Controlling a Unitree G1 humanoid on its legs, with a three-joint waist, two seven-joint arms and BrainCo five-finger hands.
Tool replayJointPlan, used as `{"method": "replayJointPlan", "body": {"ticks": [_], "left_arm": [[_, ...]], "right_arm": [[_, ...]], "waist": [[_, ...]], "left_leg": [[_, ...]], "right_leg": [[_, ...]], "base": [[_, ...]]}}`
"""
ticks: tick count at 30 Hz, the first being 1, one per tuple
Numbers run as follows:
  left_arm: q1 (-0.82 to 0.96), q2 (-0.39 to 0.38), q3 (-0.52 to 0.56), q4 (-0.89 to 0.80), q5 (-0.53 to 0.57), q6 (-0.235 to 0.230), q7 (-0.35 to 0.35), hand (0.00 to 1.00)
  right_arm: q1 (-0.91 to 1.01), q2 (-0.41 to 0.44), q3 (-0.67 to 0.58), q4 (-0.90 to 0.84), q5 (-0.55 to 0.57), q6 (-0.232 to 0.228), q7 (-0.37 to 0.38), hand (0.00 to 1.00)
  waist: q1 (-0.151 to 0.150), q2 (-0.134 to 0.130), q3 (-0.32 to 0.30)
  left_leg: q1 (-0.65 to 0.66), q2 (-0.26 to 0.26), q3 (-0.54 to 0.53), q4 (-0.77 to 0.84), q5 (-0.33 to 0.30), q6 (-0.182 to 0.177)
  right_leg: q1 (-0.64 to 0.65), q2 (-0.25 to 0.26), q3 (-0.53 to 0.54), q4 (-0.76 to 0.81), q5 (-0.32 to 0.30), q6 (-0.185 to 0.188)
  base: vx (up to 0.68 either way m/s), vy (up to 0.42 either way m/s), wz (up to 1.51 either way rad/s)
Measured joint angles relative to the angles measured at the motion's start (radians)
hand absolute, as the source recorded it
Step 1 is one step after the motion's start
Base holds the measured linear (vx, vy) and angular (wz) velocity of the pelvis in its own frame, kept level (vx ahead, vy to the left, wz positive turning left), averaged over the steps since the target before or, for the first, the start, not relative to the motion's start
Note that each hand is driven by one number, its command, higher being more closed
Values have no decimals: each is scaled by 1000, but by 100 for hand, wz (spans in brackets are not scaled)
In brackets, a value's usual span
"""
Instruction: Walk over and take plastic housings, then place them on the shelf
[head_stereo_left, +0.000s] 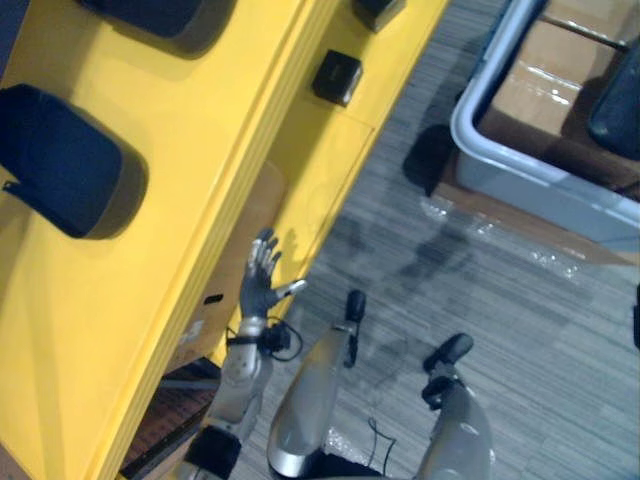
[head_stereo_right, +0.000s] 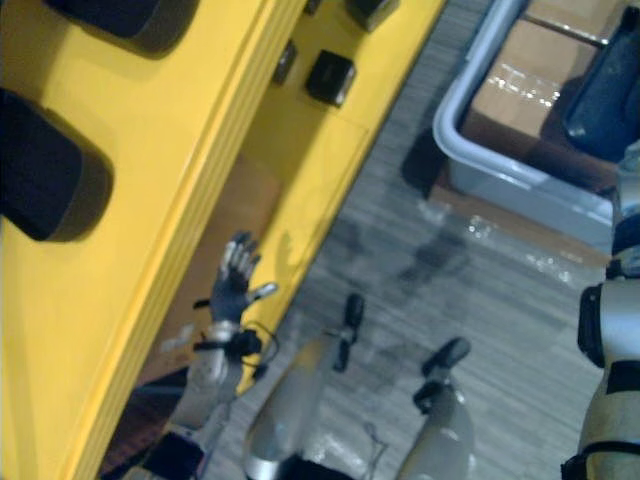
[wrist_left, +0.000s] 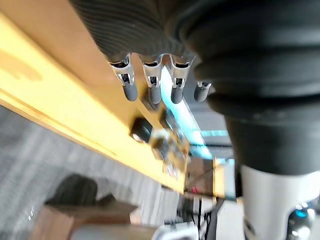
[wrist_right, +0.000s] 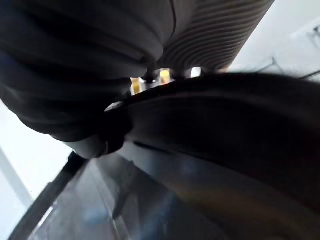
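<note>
Dark plastic housing sits against the right hand, well apart from the yellow shelf; whether the fingers hold it, cannot tell. Left hand spreads its fingers, empty, beside that shelf. Likely light, rigid, slick: grip its rims.

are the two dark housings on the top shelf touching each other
Apart. The left eye view shows bare yellow shelf between the near housing and the far housing.
</note>
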Motion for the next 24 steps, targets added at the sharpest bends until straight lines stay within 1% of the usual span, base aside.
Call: {"method": "replayJointPlan", "body": {"ticks": [1, 2, 4, 5, 7, 9, 10, 11, 13, 14, 15, 17, 18, 19, 20, 22, 23, 24], "left_arm": [[-32, 15, 0, -5, 0, 25, 0, 0], [-46, 25, 0, -9, 0, 35, 0, 0], [-107, 57, 1, -22, -1, 80, 1, 0], [-119, 64, 2, -22, -2, 93, 1, 0], [-177, 73, 7, -21, -48, 147, -21, 0], [-211, 73, 7, -16, -80, 186, -45, 0], [-230, 76, 8, -7, -122, 227, -58, 0], [-236, 79, 8, -2, -132, 241, -60, 0], [-273, 80, 10, 53, -174, 296, -78, 0], [-285, 81, 10, 68, -188, 309, -78, 0], [-307, 88, 11, 93, -209, 328, -78, 0], [-338, 105, 13, 124, -224, 352, -77, 0], [-361, 106, 22, 143, -248, 372, -77, 0], [-372, 104, 30, 154, -255, 387, -77, 0], [-395, 104, 44, 177, -286, 412, -76, 0], [-412, 112, 64, 190, -294, 438, -70, 0], [-413, 113, 72, 191, -301, 442, -68, 0], [-420, 121, 79, 191, -318, 459, -65, 0]], "right_arm": [[-2, 3, 0, -15, -8, -10, 0, 100], [-2, 6, 0, -25, -12, -13, 0, 100], [-8, 30, -3, -57, -25, -31, -1, 100], [-8, 38, -4, -67, -26, -32, -1, 100], [-7, 77, -33, -91, -54, -52, -2, 100], [-8, 87, -41, -116, -60, -65, -2, 100], [-8, 107, -42, -131, -85, -87, -2, 100], [-7, 118, -44, -144, -96, -95, -2, 100], [-1, 154, -77, -198, -139, -131, -1, 100], [4, 160, -79, -206, -147, -140, -1, 100], [13, 172, -80, -233, -166, -155, 0, 100], [37, 193, -81, -291, -181, -187, 3, 100], [56, 200, -84, -340, -198, -209, 4, 100], [69, 205, -88, -363, -206, -219, 5, 100], [104, 215, -104, -414, -218, -237, 8, 100], [160, 239, -121, -486, -233, -260, 24, 100], [174, 245, -121, -507, -238, -266, 25, 100], [206, 259, -123, -553, -251, -280, 29, 100]], "waist": [[-6, -2, 1], [-10, -5, 3], [-33, -14, 9], [-39, -17, 11], [-59, -36, 17], [-69, -46, 20], [-84, -59, 18], [-89, -66, 20], [-118, -85, 20], [-124, -94, 19], [-136, -112, 19], [-144, -143, 16], [-159, -154, 16], [-164, -159, 15], [-171, -166, 15], [-183, -177, 12], [-188, -178, 12], [-196, -180, 11]], "left_leg": [[5, 5, 7, -2, 0, 0], [8, 7, 12, -5, 1, -1], [27, 13, 23, -26, 8, -10], [32, 16, 24, -29, 9, -12], [49, 29, 29, -48, 16, -22], [58, 36, 33, -57, 21, -27], [68, 41, 38, -66, 24, -32], [75, 44, 45, -70, 24, -32], [95, 51, 52, -76, 24, -33], [102, 53, 55, -81, 26, -36], [117, 56, 62, -95, 32, -41], [137, 63, 78, -108, 35, -46], [147, 66, 79, -115, 38, -48], [156, 65, 79, -124, 42, -50], [177, 68, 82, -136, 45, -53], [220, 70, 93, -165, 53, -57], [231, 70, 95, -174, 55, -58], [254, 69, 99, -190, 59, -60]], "right_leg": [[0, 4, 6, -1, 1, -2], [0, 6, 10, -2, 2, -3], [4, 14, 21, -9, 5, -7], [7, 18, 22, -13, 6, -9], [14, 33, 27, -22, 10, -14], [15, 41, 31, -24, 11, -17], [16, 47, 39, -24, 12, -19], [16, 50, 47, -24, 12, -20], [31, 58, 54, -29, 13, -20], [35, 60, 56, -33, 14, -22], [45, 66, 59, -45, 18, -28], [53, 76, 74, -60, 25, -35], [64, 80, 74, -68, 26, -35], [72, 82, 73, -76, 29, -36], [93, 90, 74, -95, 37, -38], [128, 97, 76, -120, 43, -38], [137, 98, 76, -127, 45, -37], [156, 102, 78, -141, 49, -36]], "base": [[2, -27, -14], [3, -37, -20], [8, -49, -15], [17, -66, -10], [19, -87, -13], [16, -72, -12], [12, -48, -16], [18, -53, -23], [7, -33, -15], [-6, -38, -9], [-9, -41, -15], [-12, -39, -22], [-13, -30, -13], [2, -34, -5], [15, -31, -8], [33, -37, -11], [43, -32, -8], [50, -30, -9]]}}
